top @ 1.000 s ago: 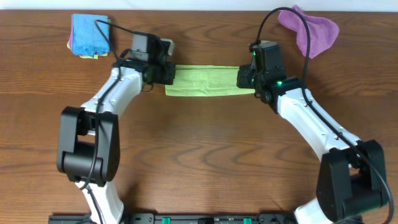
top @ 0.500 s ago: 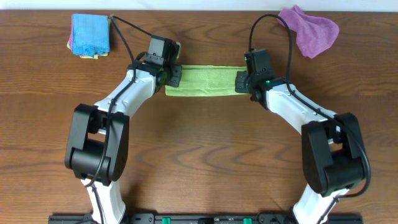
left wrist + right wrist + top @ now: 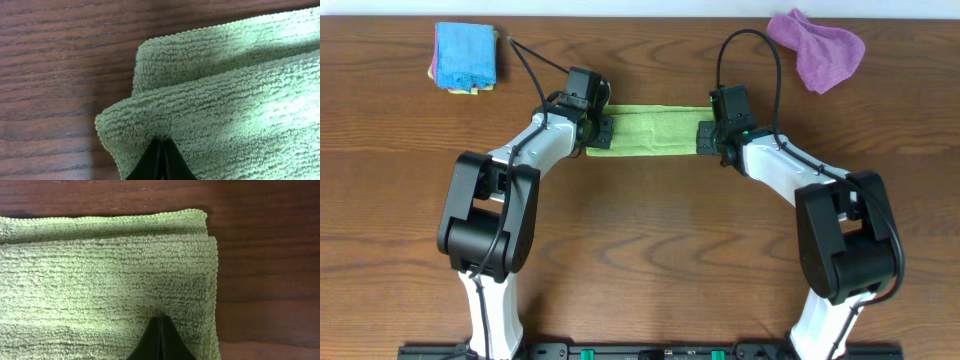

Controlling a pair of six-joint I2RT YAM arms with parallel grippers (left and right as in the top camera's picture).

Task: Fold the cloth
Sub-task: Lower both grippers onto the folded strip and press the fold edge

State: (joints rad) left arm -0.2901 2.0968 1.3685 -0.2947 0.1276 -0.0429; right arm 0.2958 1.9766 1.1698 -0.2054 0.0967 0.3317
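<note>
green cloth (image 3: 653,131): a long folded strip lying flat on the wooden table (image 3: 640,260), toward 12 o'clock of the overhead view, stretched between the two grippers.
left gripper (image 3: 599,131): sits on the cloth's 9 o'clock end; in the left wrist view its fingers (image 3: 159,162) come together into one dark point pressing on the top layer of the green cloth (image 3: 225,100), which lies flat there above a lower layer.
right gripper (image 3: 706,135): sits on the cloth's 3 o'clock end; in the right wrist view its fingers (image 3: 161,341) are pressed together on the green cloth (image 3: 110,280), the stacked edges lying neatly one over another.
blue cloth stack (image 3: 465,57): folded, at 10 o'clock of the table, well apart from the green strip, a yellow edge showing beneath.
purple cloth (image 3: 818,48): crumpled, at 2 o'clock, well apart from the right gripper.
cables (image 3: 535,65): a black cable arcs above each wrist, over bare table.
in the way: each arm hides its own end of the strip from overhead.
</note>
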